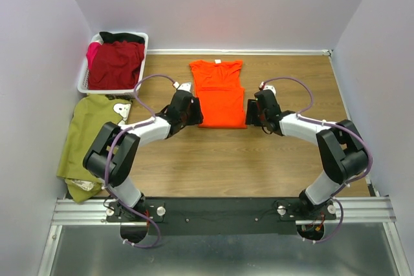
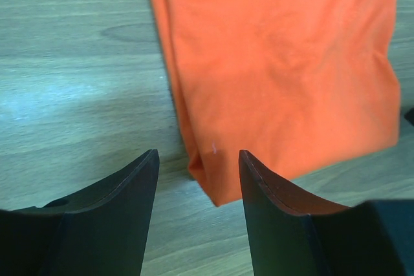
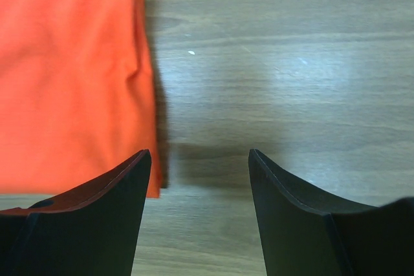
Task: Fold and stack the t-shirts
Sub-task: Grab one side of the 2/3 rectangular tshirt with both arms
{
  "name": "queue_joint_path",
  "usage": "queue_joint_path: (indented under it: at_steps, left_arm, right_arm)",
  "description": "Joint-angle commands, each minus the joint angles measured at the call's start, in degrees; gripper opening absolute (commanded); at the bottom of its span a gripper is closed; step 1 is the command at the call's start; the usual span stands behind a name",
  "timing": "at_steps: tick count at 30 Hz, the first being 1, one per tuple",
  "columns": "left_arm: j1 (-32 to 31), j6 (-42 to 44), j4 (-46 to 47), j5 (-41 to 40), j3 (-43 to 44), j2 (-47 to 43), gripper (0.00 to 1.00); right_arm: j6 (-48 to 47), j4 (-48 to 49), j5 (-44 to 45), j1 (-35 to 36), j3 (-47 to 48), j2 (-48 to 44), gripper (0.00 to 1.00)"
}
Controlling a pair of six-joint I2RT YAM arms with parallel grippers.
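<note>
The bright orange t-shirt (image 1: 218, 92) lies flat mid-table with its sides folded in, collar at the far end. My left gripper (image 1: 194, 116) is open at the shirt's near left corner; in the left wrist view that corner (image 2: 210, 179) sits between the fingers. My right gripper (image 1: 251, 114) is open at the near right corner; in the right wrist view the shirt's edge (image 3: 77, 82) runs just right of my left finger's tip. A dark red shirt (image 1: 116, 64) lies in the basket. An olive green shirt (image 1: 90, 134) with a cartoon print lies at the left.
A white slatted basket (image 1: 83, 82) stands at the back left, holding the red shirt and dark and pink cloth. Grey walls close in the table on three sides. Bare wooden tabletop (image 1: 246, 159) lies between the arms.
</note>
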Motion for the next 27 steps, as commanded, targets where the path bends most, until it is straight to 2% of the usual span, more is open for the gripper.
queue_joint_path:
  at_steps: [1,8,18,21,27]
  left_arm:
    - [0.03,-1.28,5.25,4.83,-0.72,2.52,0.61]
    - [0.21,-2.16,7.53,7.57,-3.00,3.41,0.47]
    - [1.52,-2.25,10.08,9.68,-4.58,5.34,0.37]
    - [1.70,-2.25,10.08,9.59,-5.02,5.34,0.34]
    - [1.70,-2.51,10.08,9.59,-6.51,5.34,0.27]
  right_arm:
    - [2.19,7.37,-4.97,0.41,-2.18,-1.58,0.70]
    - [4.04,10.37,-8.57,0.41,-2.45,0.44,0.70]
    - [6.07,11.69,-12.36,0.41,-4.21,2.55,0.62]
    - [6.07,12.22,-12.36,0.50,-4.82,3.34,0.56]
    - [6.77,13.36,-15.61,0.50,-6.14,4.49,0.36]
